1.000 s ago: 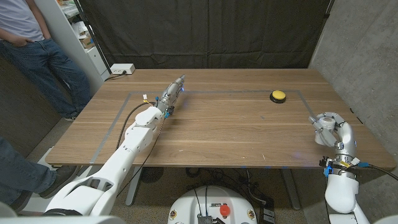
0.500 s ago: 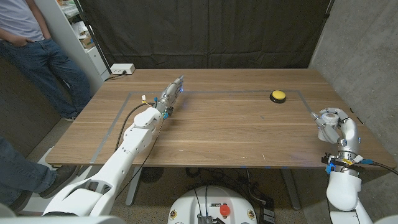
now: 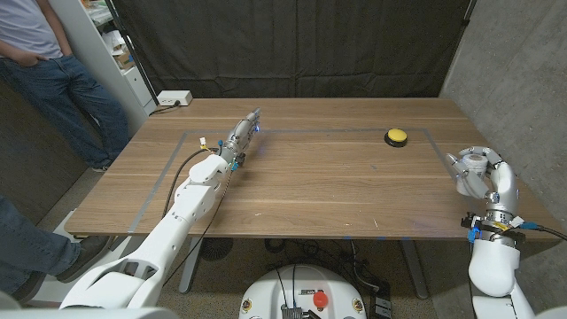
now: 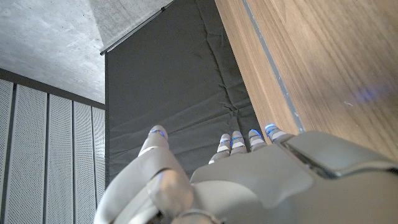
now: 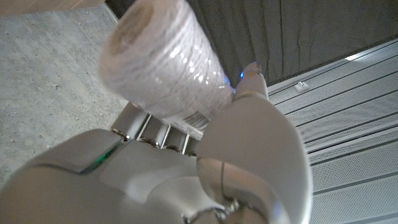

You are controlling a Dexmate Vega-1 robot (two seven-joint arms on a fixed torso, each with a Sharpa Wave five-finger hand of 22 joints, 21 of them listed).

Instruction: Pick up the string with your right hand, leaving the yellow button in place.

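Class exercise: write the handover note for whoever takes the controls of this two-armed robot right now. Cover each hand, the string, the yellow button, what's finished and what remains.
Right hand: grips the spool of string, lifted off the table near its right edge.
Left hand: holds nothing, fingers stretched out over the table's far left part.
Yellow button: sits on the table, far right, untouched.
Done: string picked up, button left in place.
Left: likely just keep the hold steady.

White-shelled arms, grey hands [image 3: 241, 140] — blue-lit fingertips [image 4: 271, 130].
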